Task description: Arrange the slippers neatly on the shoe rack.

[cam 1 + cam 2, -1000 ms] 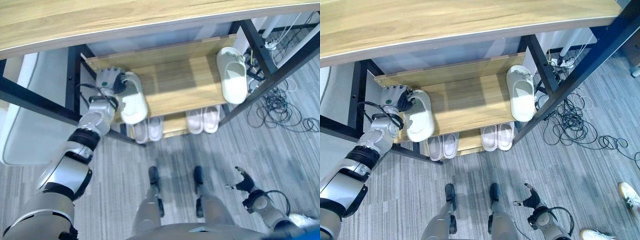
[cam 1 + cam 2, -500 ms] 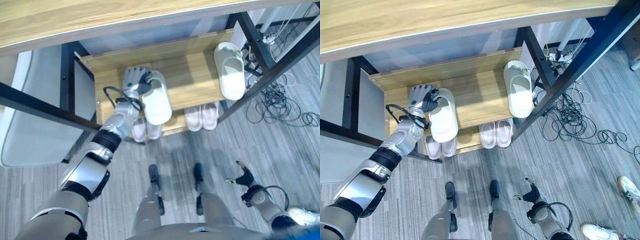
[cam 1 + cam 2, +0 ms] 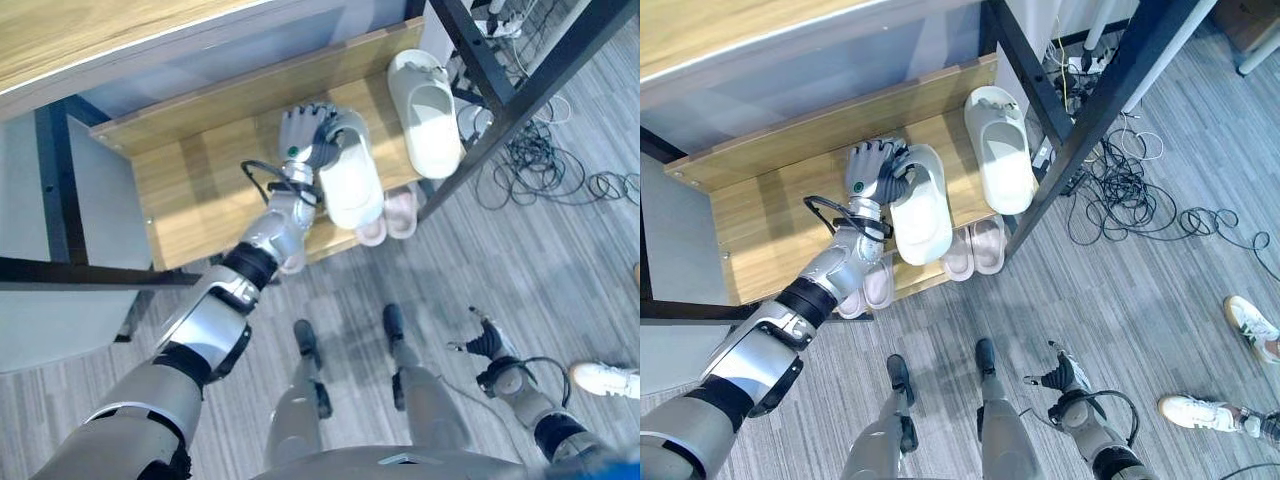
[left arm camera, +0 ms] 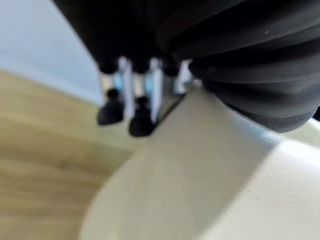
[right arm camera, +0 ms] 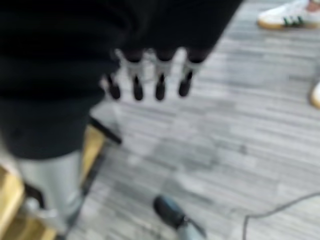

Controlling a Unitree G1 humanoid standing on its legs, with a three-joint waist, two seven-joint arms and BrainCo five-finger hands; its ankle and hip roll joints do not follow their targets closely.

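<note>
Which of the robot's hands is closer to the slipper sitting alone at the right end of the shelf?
The left. The left hand is up at the shelf, gripping another slipper just beside the lone slipper. The right hand hangs low over the floor, far from it.

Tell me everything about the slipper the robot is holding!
The slipper is creamy white and looks like soft, smooth foam, with a wide band over the toes and an open back. The left hand grips its toe end with curled fingers. Its heel end sticks out past the front edge of the wooden shelf, near a matching slipper lying flat there.
</note>
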